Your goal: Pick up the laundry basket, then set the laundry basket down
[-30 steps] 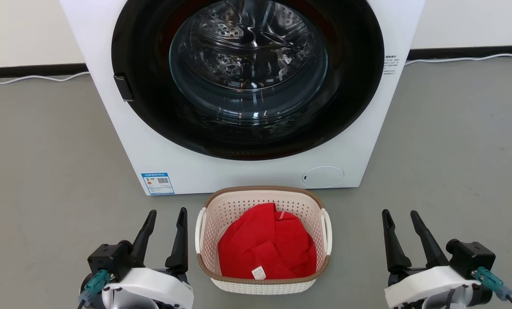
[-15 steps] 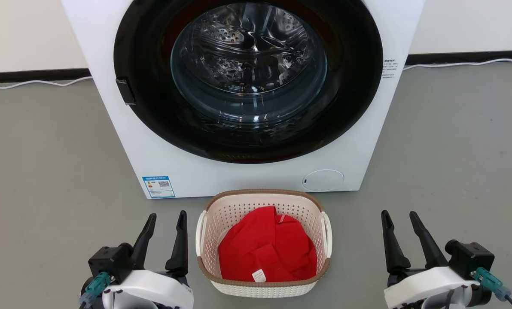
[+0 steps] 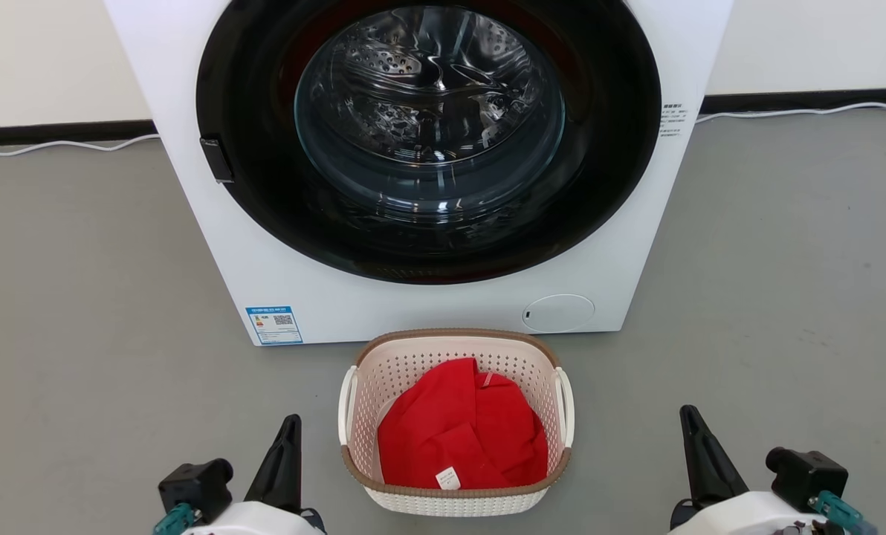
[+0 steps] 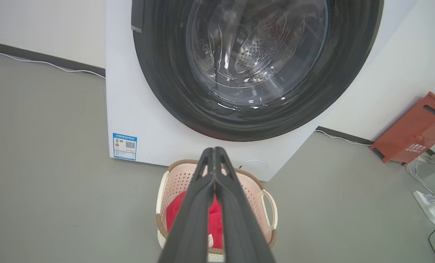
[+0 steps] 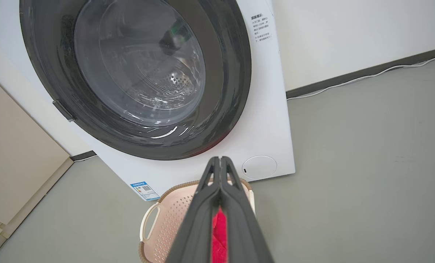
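The laundry basket (image 3: 458,496) stands on the grey floor in front of the washing machine, cream-white and perforated with a brown rim and white side handles, holding a red cloth (image 3: 461,431). My left gripper (image 3: 290,425) is low at the basket's left, shut, clear of the handle. At the basket's right, farther off, my right gripper (image 3: 687,413) is also shut. The left wrist view has the closed fingers (image 4: 214,151) crossing the basket (image 4: 173,179). In the right wrist view the closed fingers (image 5: 220,160) likewise overlap the basket (image 5: 166,215).
A white washing machine (image 3: 279,282) with a round dark glass door (image 3: 428,134) stands right behind the basket. White cables run along the wall base (image 3: 785,113). An orange-red box (image 4: 414,128) and a power strip (image 4: 427,197) lie off to one side.
Both grippers have gone from open to shut and have dropped lower in the head view. The basket and its cloth stay put.
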{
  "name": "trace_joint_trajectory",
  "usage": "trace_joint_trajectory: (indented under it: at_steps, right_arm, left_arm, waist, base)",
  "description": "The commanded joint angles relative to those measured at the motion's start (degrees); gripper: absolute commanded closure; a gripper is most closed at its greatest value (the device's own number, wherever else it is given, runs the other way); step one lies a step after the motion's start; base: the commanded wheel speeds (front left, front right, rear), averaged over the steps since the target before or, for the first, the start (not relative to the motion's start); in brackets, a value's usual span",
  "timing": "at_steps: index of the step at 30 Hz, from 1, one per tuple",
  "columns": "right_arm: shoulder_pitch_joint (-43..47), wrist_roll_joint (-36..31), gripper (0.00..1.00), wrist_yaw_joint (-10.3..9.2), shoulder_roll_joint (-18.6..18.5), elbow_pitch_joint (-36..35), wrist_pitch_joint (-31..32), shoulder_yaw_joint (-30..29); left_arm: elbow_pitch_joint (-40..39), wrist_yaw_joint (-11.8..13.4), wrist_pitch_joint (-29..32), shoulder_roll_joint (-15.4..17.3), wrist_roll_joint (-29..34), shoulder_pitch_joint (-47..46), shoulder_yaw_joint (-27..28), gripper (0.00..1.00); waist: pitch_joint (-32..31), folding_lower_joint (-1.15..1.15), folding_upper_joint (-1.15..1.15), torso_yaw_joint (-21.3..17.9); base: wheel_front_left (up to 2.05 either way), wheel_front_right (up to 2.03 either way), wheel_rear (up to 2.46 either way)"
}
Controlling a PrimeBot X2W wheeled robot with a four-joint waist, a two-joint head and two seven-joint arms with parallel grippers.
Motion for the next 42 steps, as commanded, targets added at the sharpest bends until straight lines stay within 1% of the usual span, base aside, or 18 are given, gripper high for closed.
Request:
trace_joint_trajectory:
  at_steps: [1, 3, 8, 42]
  right_arm:
    - [-1.7, 1.4, 1.0, 0.01, -0.1, -1.6, 0.4, -0.3]
    - [-1.7, 2.5, 1.0, 0.02, -0.1, -1.8, 0.7, -0.5]
    - [-1.8, 6.1, 1.0, 0.04, -0.1, -2.2, 1.7, -0.8]
    - [-2.4, 25.6, 1.0, 0.15, -0.1, -4.5, 7.2, -3.0]
  left_arm:
    - [-1.5, -0.2, 0.2, 0.1, -1.5, -1.8, 0.5, 1.0]
    - [-1.6, -0.3, 0.5, 0.1, -2.6, -1.8, 0.7, 1.0]
    - [-1.7, -0.5, 1.5, 0.2, -6.0, -2.0, 1.4, 1.0]
    - [-2.7, -1.8, 6.9, 0.3, -24.4, -3.1, 5.2, 1.0]
  waist:
    - [0.0, 0.05, 0.0, 0.0]
    - [-0.1, 0.12, 0.0, 0.1]
    - [0.0, 0.0, 0.0, 0.2]
    - [-0.1, 0.0, 0.0, 0.8]
  base:
    - [0.0, 0.0, 0.0]
    - [0.0, 0.0, 0.0]
    - [0.0, 0.0, 0.0]
    - [0.0, 0.0, 0.0]
